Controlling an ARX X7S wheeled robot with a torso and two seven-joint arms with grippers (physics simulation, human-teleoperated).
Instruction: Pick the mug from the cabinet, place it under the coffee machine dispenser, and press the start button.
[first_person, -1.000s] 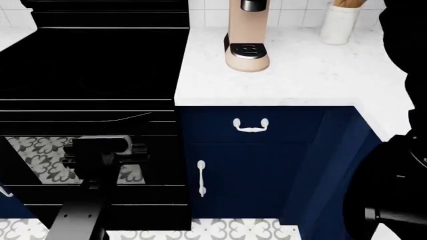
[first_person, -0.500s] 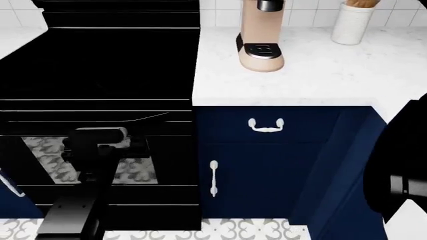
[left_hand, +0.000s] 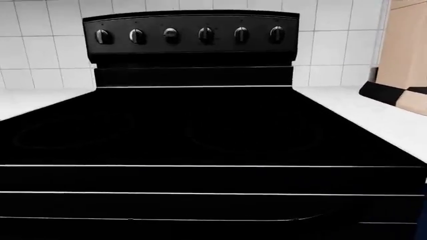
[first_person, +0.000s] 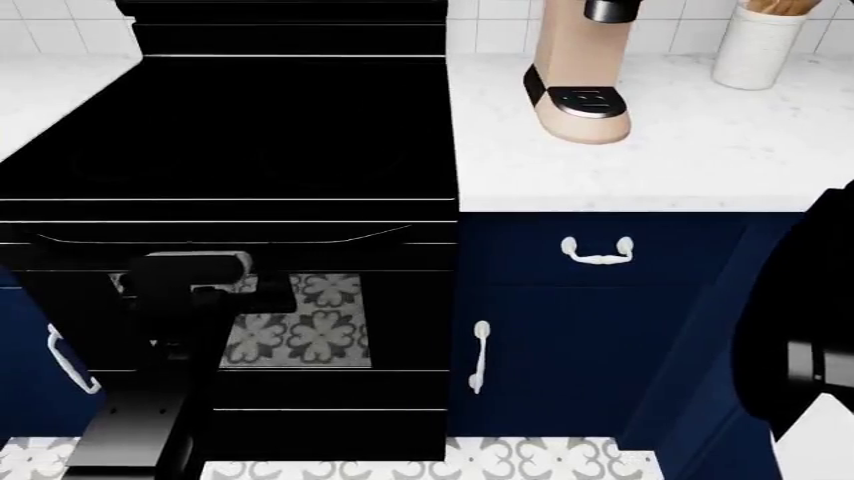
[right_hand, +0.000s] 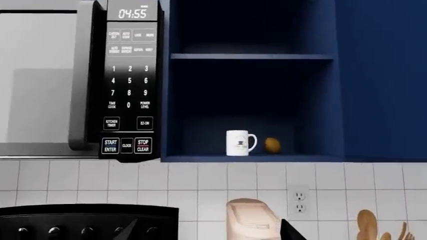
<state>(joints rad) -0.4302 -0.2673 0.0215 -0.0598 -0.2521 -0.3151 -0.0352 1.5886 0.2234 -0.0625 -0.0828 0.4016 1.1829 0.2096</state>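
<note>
Everything in the head view has slid right: the coffee machine now appears further right in the frame. Untouched, the mug sits in the open cabinet; probably light, rigid, slick ceramic, best gripped across its body. Both claws are empty.

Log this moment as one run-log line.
phase: approach | mug: on open cabinet's bottom shelf, small brown object beside | coffee machine: drip tray bare | left pincer: low by oven, empty | right pincer: empty
</note>
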